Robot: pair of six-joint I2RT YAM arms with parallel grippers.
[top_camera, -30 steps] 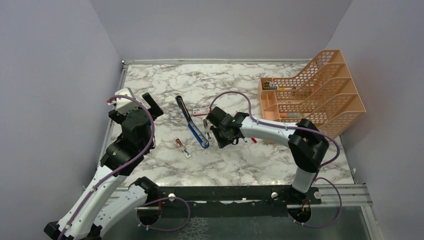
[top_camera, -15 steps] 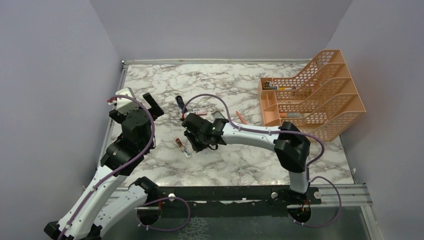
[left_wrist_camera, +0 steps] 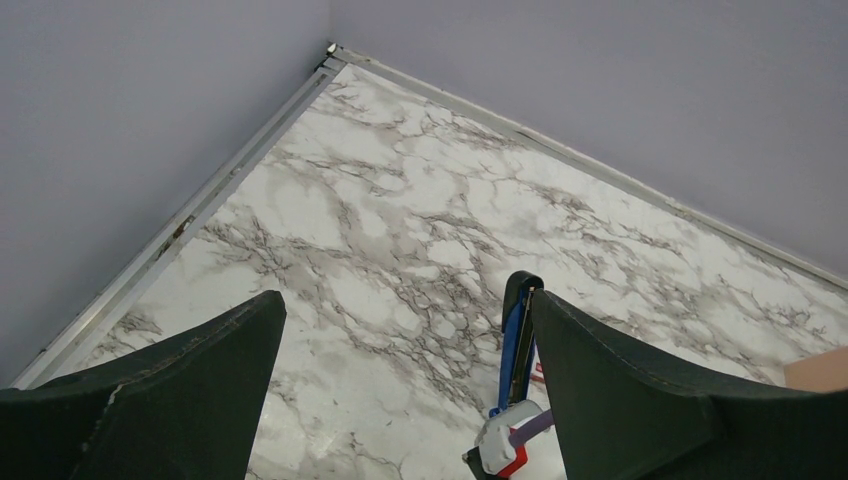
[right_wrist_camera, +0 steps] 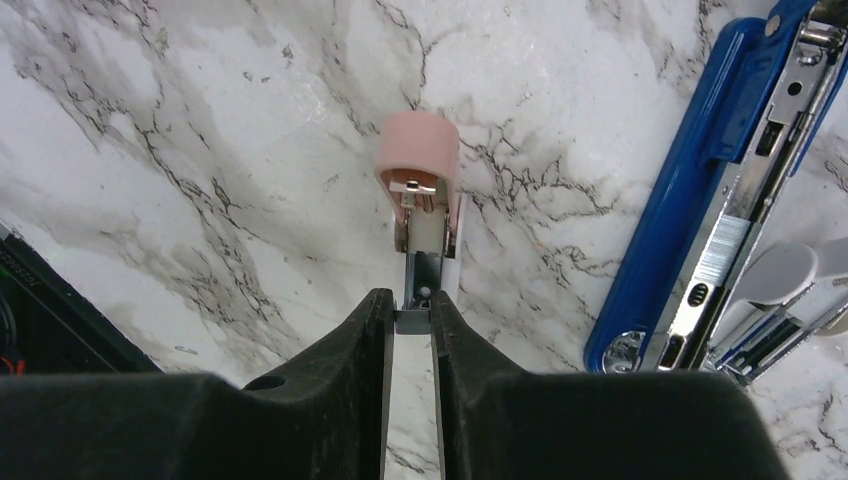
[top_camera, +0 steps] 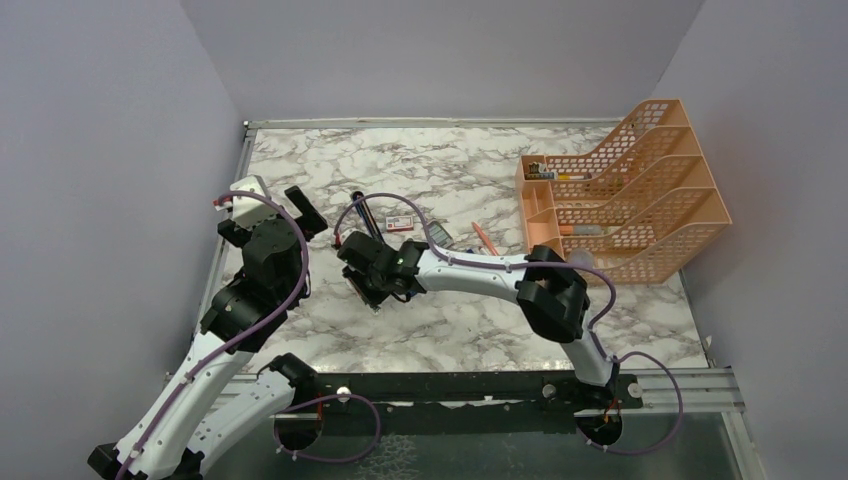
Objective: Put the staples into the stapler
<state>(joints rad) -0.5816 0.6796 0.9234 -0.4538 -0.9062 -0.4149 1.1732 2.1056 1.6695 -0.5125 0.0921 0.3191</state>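
I see right pincer (right_wrist_camera: 411, 305) nearly closed on thin grey metallic strip (right_wrist_camera: 412, 321), touching small pink-capped metal item (right_wrist_camera: 418, 150). Opened slim bright-blue stapler (right_wrist_camera: 690, 200) lies on marble surface (right_wrist_camera: 200, 150), 2 o'clock of it. My left pincer (left_wrist_camera: 405, 305) wide open, empty.

No readable text; print on the staples box (top_camera: 399, 222) too small

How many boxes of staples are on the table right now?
1: the staple box lies just beyond the right end effector; others could be hidden under the right arm.
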